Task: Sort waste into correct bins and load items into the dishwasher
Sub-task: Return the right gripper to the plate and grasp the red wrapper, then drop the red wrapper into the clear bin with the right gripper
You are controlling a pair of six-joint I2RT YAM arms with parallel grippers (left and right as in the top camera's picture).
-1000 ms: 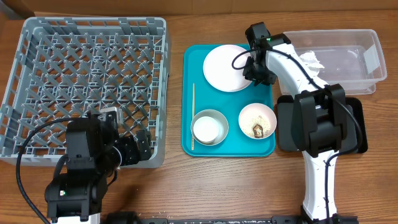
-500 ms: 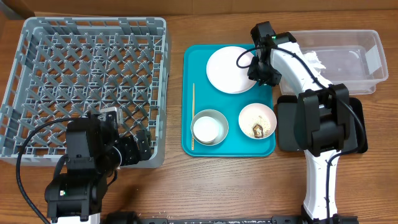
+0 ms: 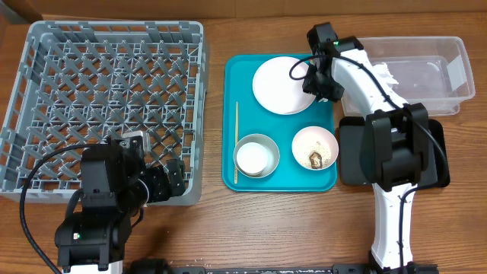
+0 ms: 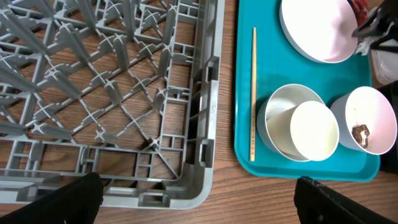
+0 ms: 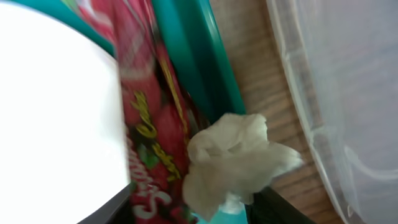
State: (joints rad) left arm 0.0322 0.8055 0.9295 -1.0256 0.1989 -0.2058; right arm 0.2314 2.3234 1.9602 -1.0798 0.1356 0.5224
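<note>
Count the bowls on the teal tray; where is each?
2. The grey metal bowl sits near-left on the tray, white cup inside; the small white bowl is beside it, near-right. The right arm could hide another.

Only on the wrapper (image 5: 149, 118), right wrist view: yellow script running lengthwise down the red foil, plus a white curly initial, perhaps an S, near the picture's bottom edge. Too blurred and cropped to spell out; lower part partly covered by the tissue (image 5: 231, 158). Green and dark printed shapes beside the letters, no readable word among them. Nothing legible in the overhead or left wrist views: no label, brand, number or sign made out on anything else.
</note>
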